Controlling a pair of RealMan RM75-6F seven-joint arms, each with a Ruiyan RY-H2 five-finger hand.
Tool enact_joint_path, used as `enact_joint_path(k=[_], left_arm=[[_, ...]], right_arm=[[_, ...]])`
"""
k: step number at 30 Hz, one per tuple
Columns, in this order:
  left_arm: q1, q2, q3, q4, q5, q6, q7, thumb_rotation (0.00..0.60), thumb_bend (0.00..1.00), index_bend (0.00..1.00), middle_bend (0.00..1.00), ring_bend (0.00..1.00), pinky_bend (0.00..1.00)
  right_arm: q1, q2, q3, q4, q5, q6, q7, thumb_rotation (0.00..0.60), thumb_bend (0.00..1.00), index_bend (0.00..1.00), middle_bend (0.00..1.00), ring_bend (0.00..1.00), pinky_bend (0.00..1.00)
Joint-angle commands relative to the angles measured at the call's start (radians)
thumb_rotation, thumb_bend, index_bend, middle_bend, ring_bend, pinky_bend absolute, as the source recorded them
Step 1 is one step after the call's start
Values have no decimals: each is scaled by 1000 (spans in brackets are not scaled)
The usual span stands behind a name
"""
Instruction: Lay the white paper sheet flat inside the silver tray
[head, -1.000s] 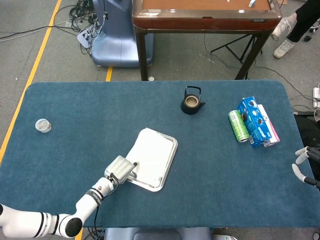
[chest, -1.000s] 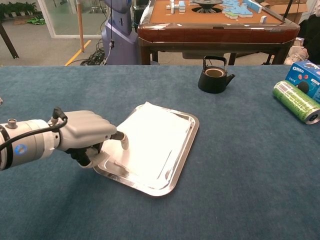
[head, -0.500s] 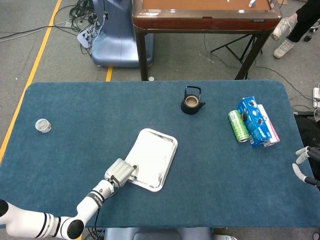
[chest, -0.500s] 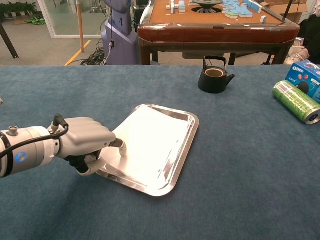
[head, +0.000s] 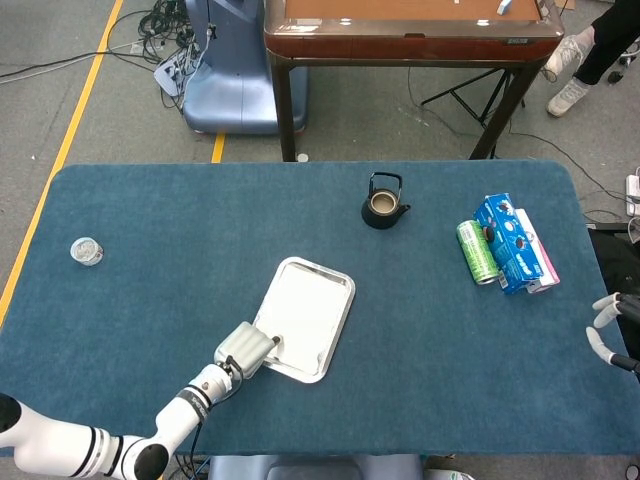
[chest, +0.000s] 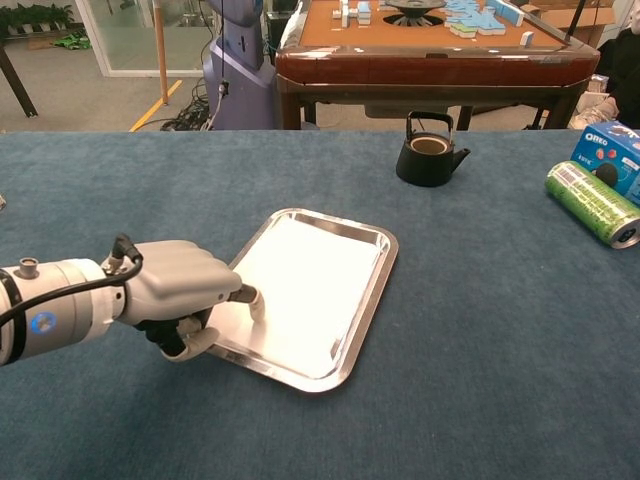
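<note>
Left hand (chest: 175, 295) sits at the tray's (chest: 375, 280) near-left corner, one fingertip pressing the paper (chest: 300, 285), which lies flat inside, the rest curled, gripping nothing. Right hand (head: 603, 328) idles open at the table's (head: 200, 230) right edge. My guess: if that finger drags or sticks coming off, the sheet rides up the rim.

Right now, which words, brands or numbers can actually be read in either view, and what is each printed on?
"OREO": on the blue box at the table's right edge, chest view.
Green can beside it: has print, too small to read.
Pink pack next to the blue box, head view: print unreadable.
Black teapot, silver tray, white paper sheet, left hand: no text visible.
</note>
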Motion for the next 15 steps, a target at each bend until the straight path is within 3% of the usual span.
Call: enact_joint_path(k=[1, 15], left_arm=[[-4, 0, 3, -1, -1, -3, -4, 600, 587, 227, 1000, 942, 1000], [-22, -1, 9, 0, -4, -10, -40, 600, 586, 228, 1000, 942, 1000]], right_arm=[[0, 0, 0, 0, 0, 0, 1, 600, 332, 573, 427, 298, 156], [1, 1, 0, -1, -1, -3, 2, 600, 332, 573, 427, 298, 156]])
